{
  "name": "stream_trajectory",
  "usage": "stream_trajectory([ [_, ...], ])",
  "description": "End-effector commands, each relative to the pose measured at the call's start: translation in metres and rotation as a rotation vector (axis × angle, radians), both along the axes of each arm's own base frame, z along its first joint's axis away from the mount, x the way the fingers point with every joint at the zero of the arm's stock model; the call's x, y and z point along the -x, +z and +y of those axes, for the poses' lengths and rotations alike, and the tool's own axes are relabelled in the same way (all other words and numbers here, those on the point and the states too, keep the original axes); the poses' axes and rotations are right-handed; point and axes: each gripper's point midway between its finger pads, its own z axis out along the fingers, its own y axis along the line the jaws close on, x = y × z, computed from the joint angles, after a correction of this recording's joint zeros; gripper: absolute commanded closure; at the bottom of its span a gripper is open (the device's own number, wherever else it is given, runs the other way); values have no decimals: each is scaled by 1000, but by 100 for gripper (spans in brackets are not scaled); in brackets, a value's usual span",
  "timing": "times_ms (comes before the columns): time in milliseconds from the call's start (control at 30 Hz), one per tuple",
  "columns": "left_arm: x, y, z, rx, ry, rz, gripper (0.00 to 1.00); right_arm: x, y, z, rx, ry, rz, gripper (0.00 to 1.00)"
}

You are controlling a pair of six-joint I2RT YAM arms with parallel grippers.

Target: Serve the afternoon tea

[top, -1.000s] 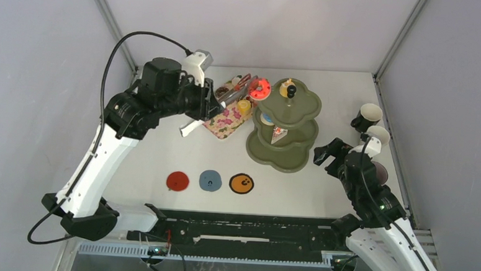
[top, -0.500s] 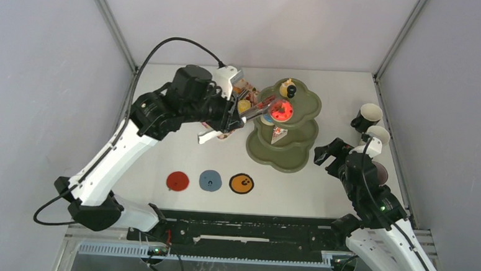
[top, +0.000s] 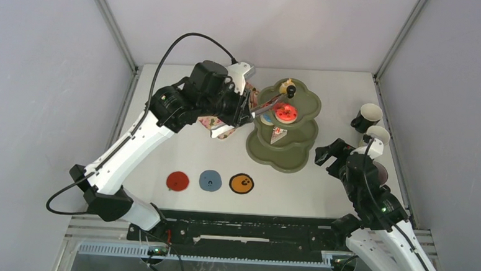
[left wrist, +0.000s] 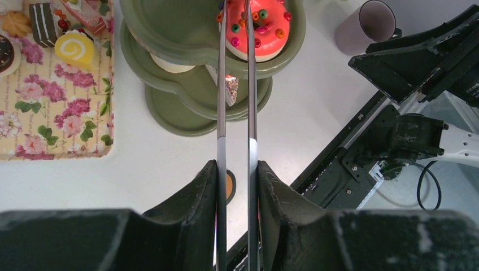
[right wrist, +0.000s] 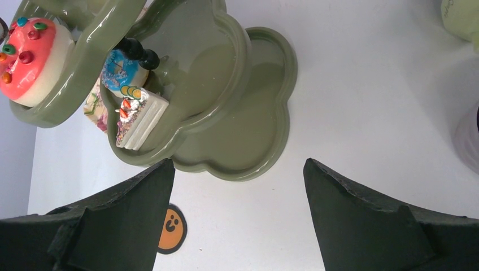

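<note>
Spanning the back of the white table [top: 162, 150], the left arm [top: 131, 148] reaches out to the olive three-tier stand [top: 281, 161] at back centre. The right arm [top: 371, 198] sits near-right. The right gripper [top: 326, 156] has its jaws wide apart and points at the stand's bottom tier without touching it.

The pink floral tray [left wrist: 56, 113] is just left of the stand, mostly under the left arm in the top view.

The left gripper [left wrist: 237, 169] is clamped on metal tongs [left wrist: 221, 101], whose arms are squeezed near parallel with a narrow gap. The mugs [top: 369, 114] are at the right table edge beside the right arm.

The red sprinkled donut [top: 285, 113] sits on the top tier. The tong tips are just behind it, near the black knob. Can't tell if they pinch it.

The coasters are in a row near front: red [top: 177, 180], blue [top: 210, 180], orange [top: 242, 183].

The black knob [top: 291, 88] and a small yellow cupcake [top: 284, 86] are behind the donut. The middle tier holds a blue donut [right wrist: 120, 71] and a white cake slice [right wrist: 138, 121], touching. On the tray are a yellow swirl roll [left wrist: 76, 48] and a chocolate slice [left wrist: 40, 17].
</note>
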Motion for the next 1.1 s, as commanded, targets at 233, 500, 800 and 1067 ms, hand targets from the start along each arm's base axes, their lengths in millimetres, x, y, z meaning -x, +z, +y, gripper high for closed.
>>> stream_trajectory([
  [233,1,66,13,126,51,-156,97,-2,22,1,-37,-11,-52,8],
  [500,-1,75,53,105,178,-231,95,-2,22,1,-37,-9,-51,8],
  [800,-45,0,119,207,478,-106,99,-1,21,-1,-24,-11,-52,8],
  [1067,-101,-78,159,174,703,32,94,-2,21,1,-22,0,-51,8],
])
